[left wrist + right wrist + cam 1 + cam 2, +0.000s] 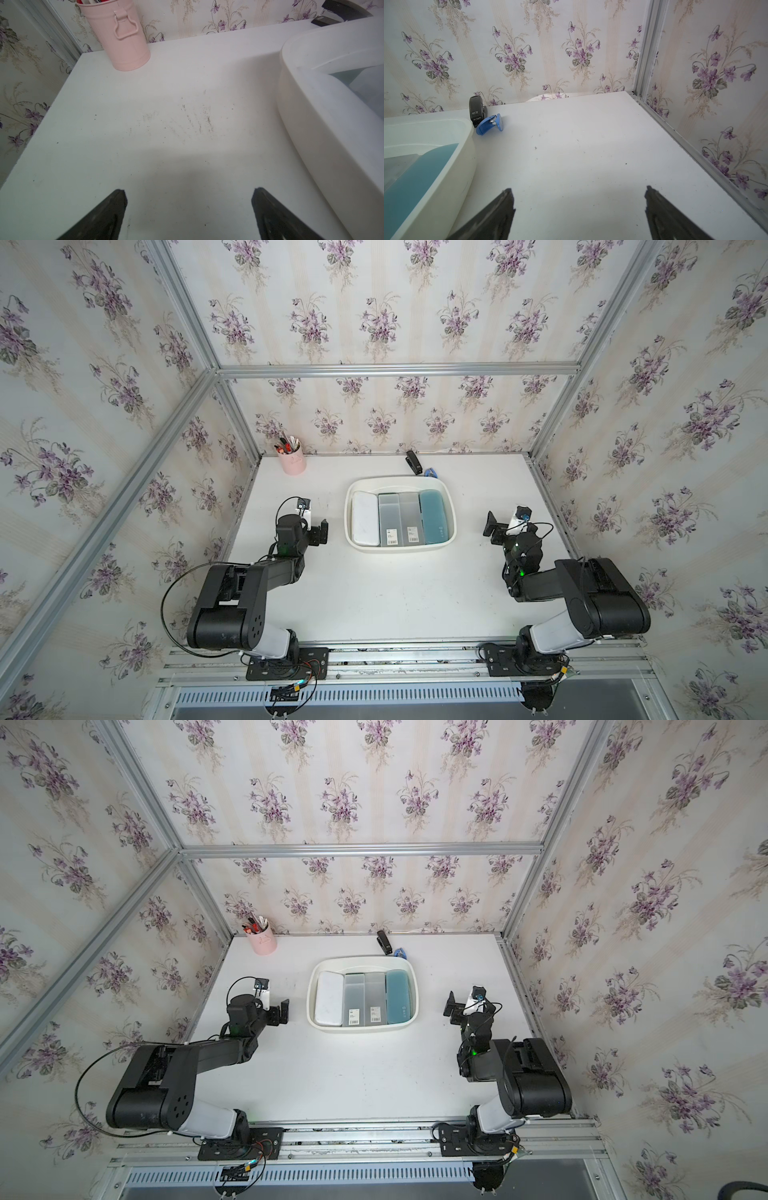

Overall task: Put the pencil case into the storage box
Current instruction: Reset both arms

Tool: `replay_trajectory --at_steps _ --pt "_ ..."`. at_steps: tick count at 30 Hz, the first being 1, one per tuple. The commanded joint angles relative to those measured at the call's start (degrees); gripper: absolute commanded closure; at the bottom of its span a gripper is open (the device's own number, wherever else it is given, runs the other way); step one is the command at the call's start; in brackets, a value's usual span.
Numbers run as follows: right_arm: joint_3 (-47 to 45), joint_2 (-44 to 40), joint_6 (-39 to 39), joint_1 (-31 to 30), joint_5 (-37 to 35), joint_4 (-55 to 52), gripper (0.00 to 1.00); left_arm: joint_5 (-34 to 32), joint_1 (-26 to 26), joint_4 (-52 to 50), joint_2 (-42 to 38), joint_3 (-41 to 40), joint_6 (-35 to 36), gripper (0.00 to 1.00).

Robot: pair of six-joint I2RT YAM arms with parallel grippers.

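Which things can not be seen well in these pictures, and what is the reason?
- Labels on the grey pencil cases: print too small, both top views.
- Contents of the pink cup: cut off by the frame edge, left wrist view.
- Blue item: partly behind the storage box rim, a top view.

The right gripper (578, 189) hangs over bare white table (591, 145), its two dark fingers (496, 216) spread wide with nothing between them. Beside it stands the white storage box (467, 149), holding a blue pencil case (415, 176) next to a translucent grey one (398, 164). Past the box's corner, a black stapler (476, 111) stands by the floral wall, a blue clip (490, 124) just beside it.
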State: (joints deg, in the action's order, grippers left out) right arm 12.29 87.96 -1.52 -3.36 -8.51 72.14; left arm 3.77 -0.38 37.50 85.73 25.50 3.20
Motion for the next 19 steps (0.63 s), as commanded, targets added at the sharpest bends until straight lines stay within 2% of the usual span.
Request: replay_trajectory --at_steps 1,19 --pt "0.1 -0.06 -0.06 0.02 -0.63 1.25 0.0 -0.43 0.03 2.39 -0.08 0.03 0.49 0.01" --pt "0.39 0.03 0.44 -0.01 0.61 0.85 0.0 -0.45 0.03 2.3 -0.07 0.08 0.5 0.01"
